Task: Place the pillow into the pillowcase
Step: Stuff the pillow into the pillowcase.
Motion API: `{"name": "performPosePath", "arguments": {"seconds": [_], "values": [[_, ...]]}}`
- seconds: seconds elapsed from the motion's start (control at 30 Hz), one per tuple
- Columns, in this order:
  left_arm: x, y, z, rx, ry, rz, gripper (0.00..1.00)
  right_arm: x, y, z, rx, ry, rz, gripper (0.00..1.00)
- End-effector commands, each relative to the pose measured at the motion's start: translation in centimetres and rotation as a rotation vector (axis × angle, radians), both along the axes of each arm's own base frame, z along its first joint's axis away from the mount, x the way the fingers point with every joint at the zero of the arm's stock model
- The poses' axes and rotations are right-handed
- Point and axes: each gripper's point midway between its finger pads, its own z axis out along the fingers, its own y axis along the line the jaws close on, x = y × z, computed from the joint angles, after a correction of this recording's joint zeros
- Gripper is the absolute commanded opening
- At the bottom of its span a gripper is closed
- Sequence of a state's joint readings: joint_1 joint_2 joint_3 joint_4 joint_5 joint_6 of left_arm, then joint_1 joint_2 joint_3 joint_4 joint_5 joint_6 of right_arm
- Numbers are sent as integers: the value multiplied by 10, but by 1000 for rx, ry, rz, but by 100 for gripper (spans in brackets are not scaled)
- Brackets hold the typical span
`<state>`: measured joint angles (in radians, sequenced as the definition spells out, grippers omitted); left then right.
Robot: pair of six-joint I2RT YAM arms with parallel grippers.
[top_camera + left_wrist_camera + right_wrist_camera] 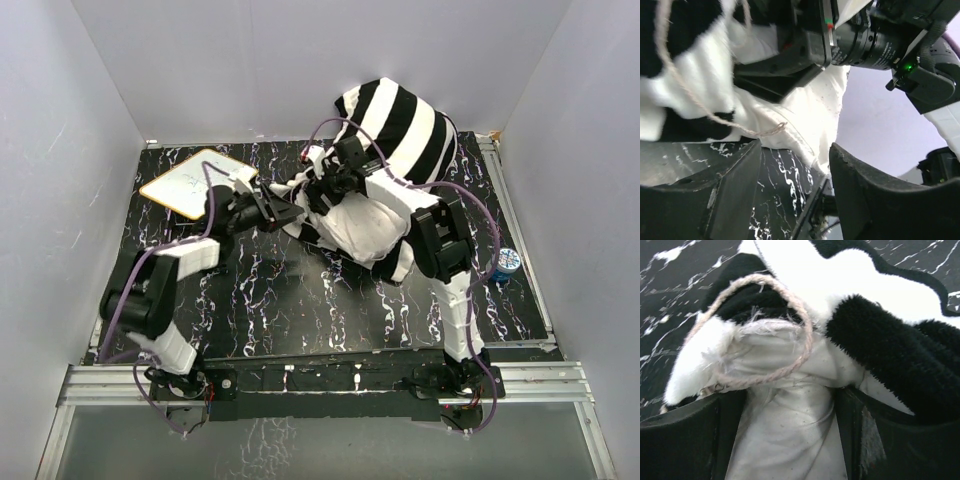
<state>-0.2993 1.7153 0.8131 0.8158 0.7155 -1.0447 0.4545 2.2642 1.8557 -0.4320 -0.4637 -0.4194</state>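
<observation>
The striped pillowcase stands bunched at the back right, and the white pillow bulges out of its near end. Both grippers meet at that opening. My left gripper is open; in its wrist view the black table and some white fabric show between its fingers, and the pillow's edge lies just past the tips. My right gripper stands open too, jaws wide, with loose pillow fabric lying between them. The fuzzy pillowcase rim with a twine loop sits just beyond.
A small whiteboard lies at the back left of the black marbled table. A small blue-topped object stands near the right edge. White walls close in the back and both sides. The right arm's wrist hangs close beside the left gripper.
</observation>
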Motion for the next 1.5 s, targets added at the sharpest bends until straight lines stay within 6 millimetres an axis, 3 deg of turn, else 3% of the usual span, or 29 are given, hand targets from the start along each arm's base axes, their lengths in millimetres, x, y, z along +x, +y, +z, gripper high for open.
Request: {"name": "performPosePath", "arguments": {"seconds": [0.0, 0.13, 0.23, 0.3, 0.43, 0.57, 0.67, 0.7, 0.9, 0.97, 1.07, 1.17, 1.37, 1.47], "values": [[-20, 38, 26, 160, -143, 81, 59, -6, -61, 35, -46, 6, 12, 78], [-45, 48, -1, 179, -27, 98, 62, -28, -53, 97, 23, -66, 124, 87], [-57, 44, -12, 79, 40, 113, 55, -47, -49, 135, 64, -122, 215, 90], [-62, 38, -15, 39, 42, 117, 51, -67, -48, 150, 78, -141, 302, 90], [-67, 15, -22, 96, 11, 103, 51, -104, -51, 159, 37, -185, 425, 92], [-68, -5, -32, 108, 7, 88, 54, -138, -62, 143, -71, -222, 544, 96], [-67, -9, -37, 108, -13, 132, 55, -162, -80, 138, -169, -318, 620, 99], [-67, -8, -39, 119, -23, 155, 56, -163, -86, 131, -201, -353, 608, 99], [-60, -2, -41, 59, -62, 271, 61, -120, -104, 101, -316, -466, 327, 99], [-57, -3, -34, -12, -82, 290, 62, -105, -105, 93, -364, -519, 227, 99], [-55, -9, -45, -40, -42, 281, 65, -92, -100, 73, -406, -574, 141, 99], [-52, -15, -51, -46, -11, 261, 68, -76, -100, 67, -428, -638, 49, 99], [-49, -9, -58, 59, -41, 281, 68, -35, -93, 88, -341, -654, -27, 41], [-46, 0, -48, 47, -117, 327, 69, -30, -85, 90, -232, -541, 22, 22]]}}
